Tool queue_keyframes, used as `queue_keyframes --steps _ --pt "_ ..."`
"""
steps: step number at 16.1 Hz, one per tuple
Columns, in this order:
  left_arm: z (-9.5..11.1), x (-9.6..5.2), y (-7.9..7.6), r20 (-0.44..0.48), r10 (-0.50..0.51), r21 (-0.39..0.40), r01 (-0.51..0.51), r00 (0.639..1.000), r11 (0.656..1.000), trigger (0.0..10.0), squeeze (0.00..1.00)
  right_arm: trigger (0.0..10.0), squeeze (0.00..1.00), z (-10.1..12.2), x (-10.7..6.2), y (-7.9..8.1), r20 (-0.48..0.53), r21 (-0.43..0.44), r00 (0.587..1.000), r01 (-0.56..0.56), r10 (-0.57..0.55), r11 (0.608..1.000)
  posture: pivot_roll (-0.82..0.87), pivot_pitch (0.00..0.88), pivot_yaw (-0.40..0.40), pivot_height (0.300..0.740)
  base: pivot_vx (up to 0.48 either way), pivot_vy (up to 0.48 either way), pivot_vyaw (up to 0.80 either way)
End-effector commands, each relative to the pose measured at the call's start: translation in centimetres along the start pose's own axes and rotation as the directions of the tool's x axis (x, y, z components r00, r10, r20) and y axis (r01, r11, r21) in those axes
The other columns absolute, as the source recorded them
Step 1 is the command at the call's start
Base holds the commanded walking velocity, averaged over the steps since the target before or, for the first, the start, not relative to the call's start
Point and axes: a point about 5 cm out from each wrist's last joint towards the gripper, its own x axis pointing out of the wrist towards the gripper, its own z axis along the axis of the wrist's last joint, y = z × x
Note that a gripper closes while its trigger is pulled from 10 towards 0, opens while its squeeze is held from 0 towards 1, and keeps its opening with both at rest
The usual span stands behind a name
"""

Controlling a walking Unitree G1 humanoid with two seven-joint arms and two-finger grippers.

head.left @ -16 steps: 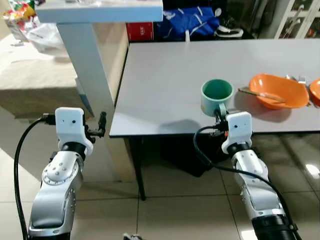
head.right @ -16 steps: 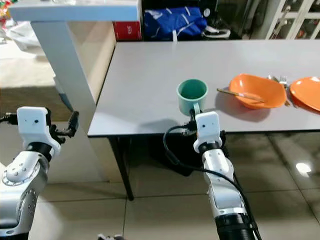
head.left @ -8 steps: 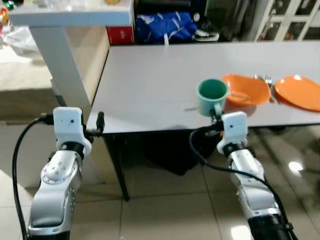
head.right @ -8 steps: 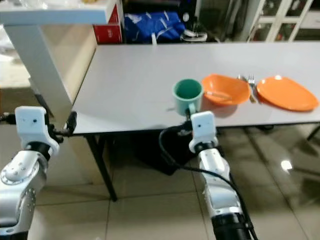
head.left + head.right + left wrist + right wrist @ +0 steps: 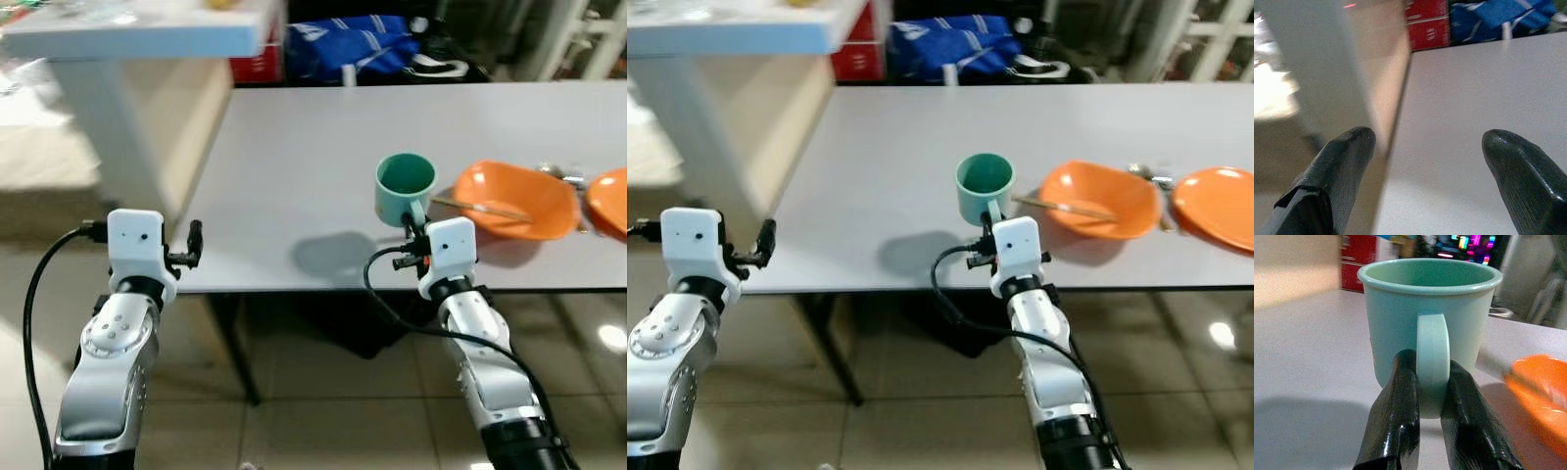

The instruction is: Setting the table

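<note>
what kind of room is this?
Probably a home dining area: a grey table on a tiled floor, set with an orange bowl, an orange plate and a green mug.

A blue bag (image 5: 348,44) with white stripes lies at about table height beyond the far edge of the counter (image 5: 323,147), with a red box (image 5: 257,67) just beside it. A white shelf (image 5: 137,34) on a thick white post (image 5: 113,137) stands off the counter's left edge. Shiny beige floor tiles (image 5: 323,431) spread below the near edge.
</note>
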Motion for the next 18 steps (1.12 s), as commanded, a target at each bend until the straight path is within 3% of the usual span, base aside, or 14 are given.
queue_keyframes --steps 1,13,16,18 --pt "0.2 0.0 -0.4 0.008 -0.014 0.002 0.014 1.0 1.0 10.0 0.0 10.0 0.0 0.3 0.0 -1.1 0.012 -0.015 0.999 0.034 -0.033 0.999 -0.07 0.02 0.048 0.74 0.39 -0.274 0.0" --pt "0.2 0.0 -0.4 0.008 -0.014 0.002 0.014 1.0 1.0 10.0 0.0 10.0 0.0 0.3 0.0 -1.1 0.012 -0.015 0.999 0.034 -0.033 0.999 -0.07 0.02 0.048 0.74 0.39 -0.274 0.0" --pt "0.5 0.0 -0.6 0.034 0.009 -0.03 -0.008 0.999 1.0 10.0 0.0 10.0 0.0 4.8 2.2 2.2 0.156 0.044 0.963 -0.229 0.22 0.972 -0.05 0.009 0.035 0.74 0.0 0.0 0.0" --pt "0.6 -0.1 -0.7 0.038 0.014 -0.037 -0.013 0.999 0.999 10.0 0.0 10.0 0.0 5.8 2.6 2.7 0.185 0.043 0.946 -0.278 0.266 0.96 -0.05 0.006 0.032 0.74 0.0 0.0 0.0"
